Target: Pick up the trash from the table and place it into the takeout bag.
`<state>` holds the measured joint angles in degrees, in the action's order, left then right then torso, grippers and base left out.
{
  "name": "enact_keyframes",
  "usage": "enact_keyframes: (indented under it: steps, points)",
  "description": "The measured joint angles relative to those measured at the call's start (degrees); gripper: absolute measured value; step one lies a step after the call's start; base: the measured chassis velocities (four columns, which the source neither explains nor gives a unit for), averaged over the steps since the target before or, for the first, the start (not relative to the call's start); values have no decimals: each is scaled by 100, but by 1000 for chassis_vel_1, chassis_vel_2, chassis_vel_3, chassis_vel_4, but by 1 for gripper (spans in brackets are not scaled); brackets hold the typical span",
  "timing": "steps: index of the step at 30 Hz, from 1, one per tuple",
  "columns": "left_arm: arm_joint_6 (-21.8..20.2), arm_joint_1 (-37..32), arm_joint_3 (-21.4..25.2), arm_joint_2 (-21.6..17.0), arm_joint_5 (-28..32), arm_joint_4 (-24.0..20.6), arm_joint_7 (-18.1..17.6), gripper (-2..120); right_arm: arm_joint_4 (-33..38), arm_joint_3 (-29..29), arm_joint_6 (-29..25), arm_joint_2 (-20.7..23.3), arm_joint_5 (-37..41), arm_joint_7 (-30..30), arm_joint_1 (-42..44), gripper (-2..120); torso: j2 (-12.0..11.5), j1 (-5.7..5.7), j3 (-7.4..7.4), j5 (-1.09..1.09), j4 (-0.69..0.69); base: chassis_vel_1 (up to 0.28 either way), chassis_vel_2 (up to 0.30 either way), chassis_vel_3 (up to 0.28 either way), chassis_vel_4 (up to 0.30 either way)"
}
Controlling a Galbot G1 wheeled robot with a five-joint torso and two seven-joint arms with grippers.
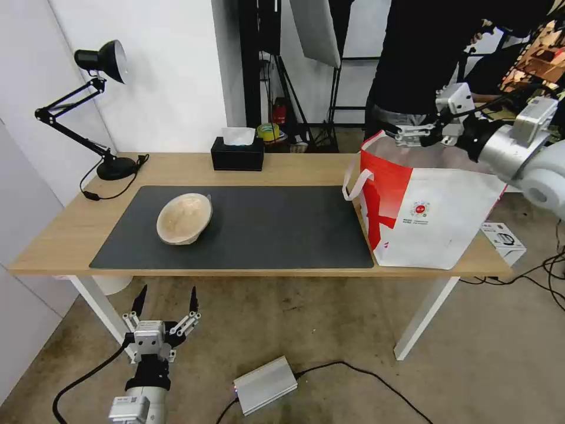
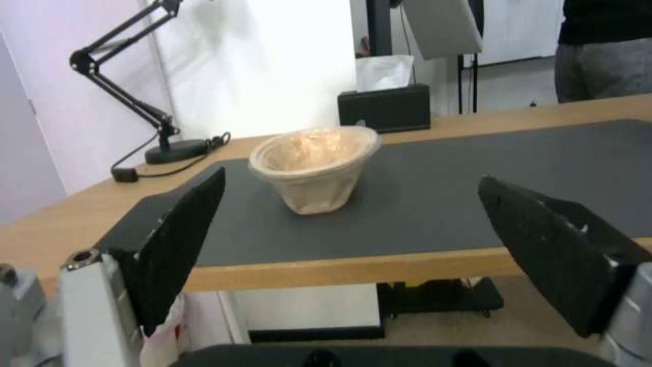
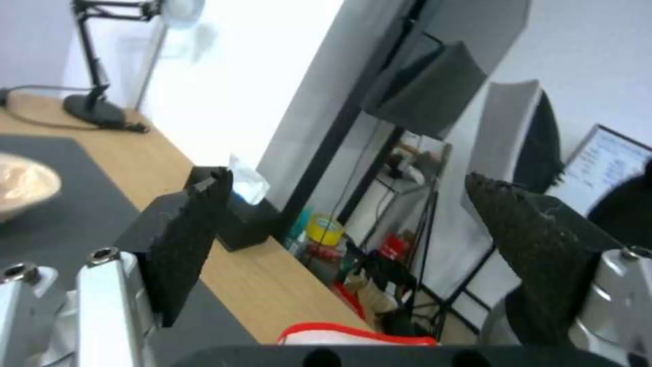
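Observation:
A tan shallow pulp bowl [image 1: 184, 218], one piece of the trash, rests tilted on the left part of the dark grey mat [image 1: 265, 235] on the light-wood table [image 1: 70, 235]. The white-and-red takeout bag [image 1: 432, 215] stands open at the table's right end. My right gripper [image 1: 405, 133] hovers open over the bag's back rim with nothing between its fingers; in the right wrist view the gripper [image 3: 348, 178] has the bag's red rim [image 3: 353, 334] just below it. My left gripper [image 1: 167, 297] hangs open in front of the table's front edge, pointing at the bowl [image 2: 316, 168].
A black tissue box [image 1: 237, 154] sits at the table's back edge, and a black desk lamp [image 1: 109, 168] stands at the back left corner. On the floor lie a small white box [image 1: 503, 238], a silver power unit [image 1: 265, 386] and cables.

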<state>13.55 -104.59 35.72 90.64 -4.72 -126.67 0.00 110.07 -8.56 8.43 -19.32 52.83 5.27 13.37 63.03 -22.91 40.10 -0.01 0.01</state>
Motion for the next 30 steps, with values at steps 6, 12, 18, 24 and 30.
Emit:
enact_keyframes:
  steps: [6, 12, 18, 24, 30]
  points:
    - [20, -23, 21, 16, -4, -61, 1, 100, 514, 698, 319, -71, 310, -1022, 819, 90, 0, 0, 0, 1, -2, 0, 0, 0, 0]
    - [113, -123, 98, 65, -34, -141, -26, 100, 1095, 1239, 483, -486, 420, -2070, 1661, 92, 0, -1, 0, -1, 2, 0, 0, 0, 0]
    - [115, -155, 125, 67, -45, -184, -33, 100, 1592, 2025, 492, -995, 308, -2549, 3119, 92, 0, 0, 0, 1, -1, 0, 0, 0, 0]
    - [113, -174, 124, 66, -61, -188, -35, 100, 1973, 2675, 405, -1731, -173, -2794, 4478, 92, 0, 0, 0, 2, 0, 0, 0, 0, 0]
    - [106, -173, 115, 66, -74, -187, -37, 100, 2325, 3169, 237, -2624, -1192, -2801, 6018, 92, 0, 0, -1, 1, -2, 0, 0, 0, 0]
